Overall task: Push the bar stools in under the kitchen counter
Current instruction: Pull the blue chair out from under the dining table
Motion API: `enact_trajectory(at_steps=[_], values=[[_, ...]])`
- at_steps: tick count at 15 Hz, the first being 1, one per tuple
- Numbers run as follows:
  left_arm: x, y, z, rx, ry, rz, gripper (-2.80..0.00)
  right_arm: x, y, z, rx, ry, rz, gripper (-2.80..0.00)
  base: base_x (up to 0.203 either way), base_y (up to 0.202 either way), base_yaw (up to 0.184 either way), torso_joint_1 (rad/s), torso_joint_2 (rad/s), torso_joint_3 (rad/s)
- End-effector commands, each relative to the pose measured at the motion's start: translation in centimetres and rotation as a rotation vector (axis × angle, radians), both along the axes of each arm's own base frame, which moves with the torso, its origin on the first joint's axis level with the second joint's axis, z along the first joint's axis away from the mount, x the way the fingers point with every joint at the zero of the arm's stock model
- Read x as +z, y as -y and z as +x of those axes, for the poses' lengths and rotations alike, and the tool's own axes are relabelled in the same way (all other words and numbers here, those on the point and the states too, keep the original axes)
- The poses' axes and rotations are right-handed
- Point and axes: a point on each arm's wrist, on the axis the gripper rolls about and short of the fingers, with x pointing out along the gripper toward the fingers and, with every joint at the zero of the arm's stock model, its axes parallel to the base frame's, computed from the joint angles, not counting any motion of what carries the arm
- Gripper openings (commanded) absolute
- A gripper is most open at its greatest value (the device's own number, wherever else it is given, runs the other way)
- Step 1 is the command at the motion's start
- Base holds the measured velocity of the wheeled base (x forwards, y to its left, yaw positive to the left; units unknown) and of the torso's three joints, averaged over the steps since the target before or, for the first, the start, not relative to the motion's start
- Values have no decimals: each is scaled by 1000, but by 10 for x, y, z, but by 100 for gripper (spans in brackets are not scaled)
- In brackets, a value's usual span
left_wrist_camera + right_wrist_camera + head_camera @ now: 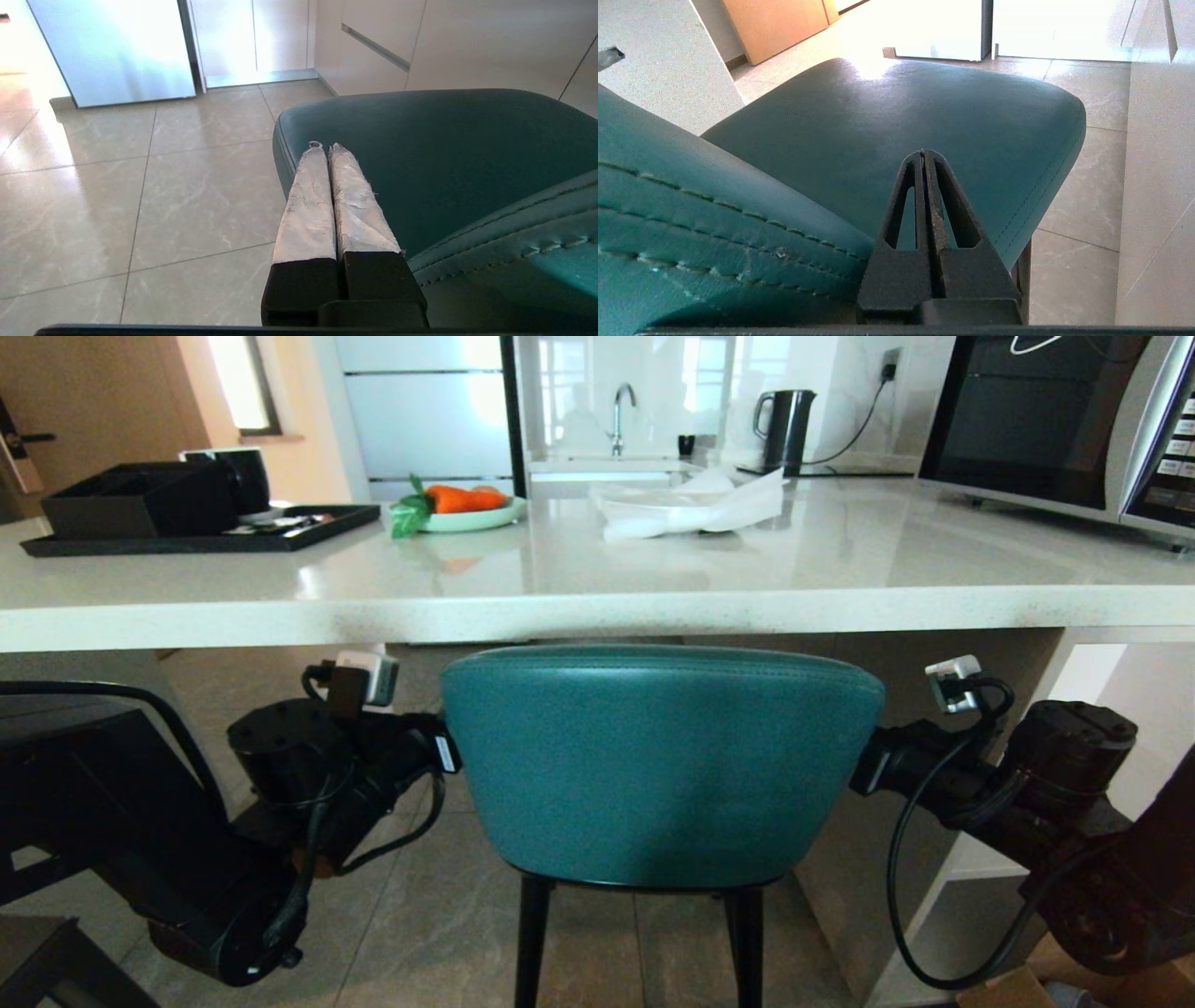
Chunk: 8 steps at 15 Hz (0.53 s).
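Note:
The teal bar stool [653, 765] stands in the middle of the head view, the top of its rounded back just below the thick edge of the white kitchen counter [597, 607]. My two arms flank the back, and both grippers are hidden behind it there. The left gripper [325, 147] is shut and empty, its taped fingers lying over the corner of the teal seat [467, 154] beside the stitched back. On the other side the right gripper [923, 153] is also shut and empty over the seat [901, 107]. The other bar stool is not plainly in view.
On the counter are a black tray with a box [187, 523], a plate of carrots [462, 509], white paper [691, 504], a kettle [789, 429] and a microwave [1055, 420]. A white end panel [1102, 681] stands right of the stool. Tiled floor [420, 915] lies below.

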Motion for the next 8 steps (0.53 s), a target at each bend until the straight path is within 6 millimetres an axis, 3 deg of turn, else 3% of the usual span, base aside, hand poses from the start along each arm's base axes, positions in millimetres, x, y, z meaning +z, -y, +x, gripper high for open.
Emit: enact_trajectory(at_steps=[1,3,8], values=[[0,1,-1,-6,2,3,-280,1,-35,-11,119,6,2,-280,0,0,0,0,0,0],[-1,3,-3,-12,-1,6,-280,1,-35,-11,118,7,3,-280,-64,0,-1,1,2,-1],[1,2,-4,-12,1,5,-280,-1,-35,-9,115,3,3,-280,-192,0,-1,-1,2,5]])
